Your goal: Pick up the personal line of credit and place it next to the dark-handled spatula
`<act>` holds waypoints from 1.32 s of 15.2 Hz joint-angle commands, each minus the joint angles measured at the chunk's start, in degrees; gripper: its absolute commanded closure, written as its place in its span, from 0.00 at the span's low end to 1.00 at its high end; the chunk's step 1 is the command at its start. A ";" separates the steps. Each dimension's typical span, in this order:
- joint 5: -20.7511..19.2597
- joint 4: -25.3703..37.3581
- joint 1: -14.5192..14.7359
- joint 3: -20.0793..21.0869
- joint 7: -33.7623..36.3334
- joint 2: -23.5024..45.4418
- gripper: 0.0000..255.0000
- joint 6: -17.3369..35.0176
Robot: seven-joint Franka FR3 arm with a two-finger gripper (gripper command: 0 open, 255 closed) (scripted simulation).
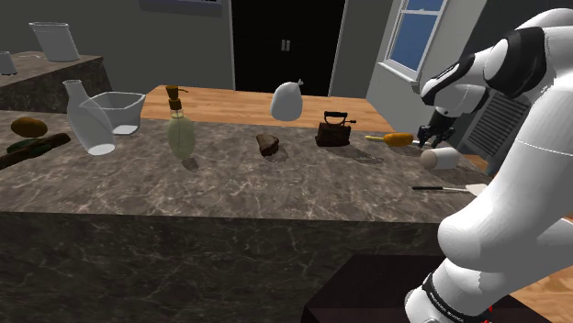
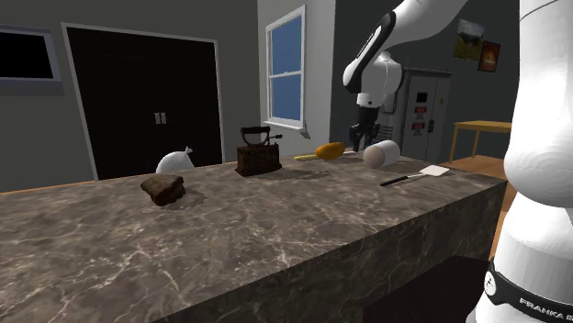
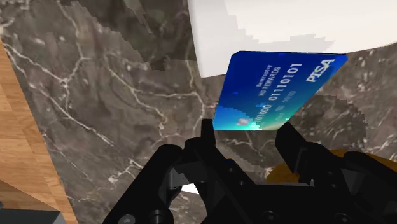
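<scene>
Blue bank card with white lettering [image 3: 277,89] hangs above the dark marbled bench [image 3: 114,108], beside a white cylinder [image 1: 443,158], its near end pinched in the black hand [image 3: 247,130]. It looks thin, stiff, light and probably slick, so clamping its edges squarely seems safest.

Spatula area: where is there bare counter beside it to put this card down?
Bare counter lies on the shoulder view's left of the spatula, toward the brown lump and in front of the iron. Behind the spatula it is crowded: the white cylinder and yellow-handled tool sit close, near the gripper holding the blue card.
</scene>
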 commanded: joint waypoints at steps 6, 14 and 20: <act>1.64 -1.23 -0.39 0.51 -1.14 2.25 1.00 3.21; 1.64 -1.23 -0.39 0.51 -1.14 2.26 0.00 3.22; -1.17 -0.32 0.37 -0.37 0.72 -1.89 0.00 -1.38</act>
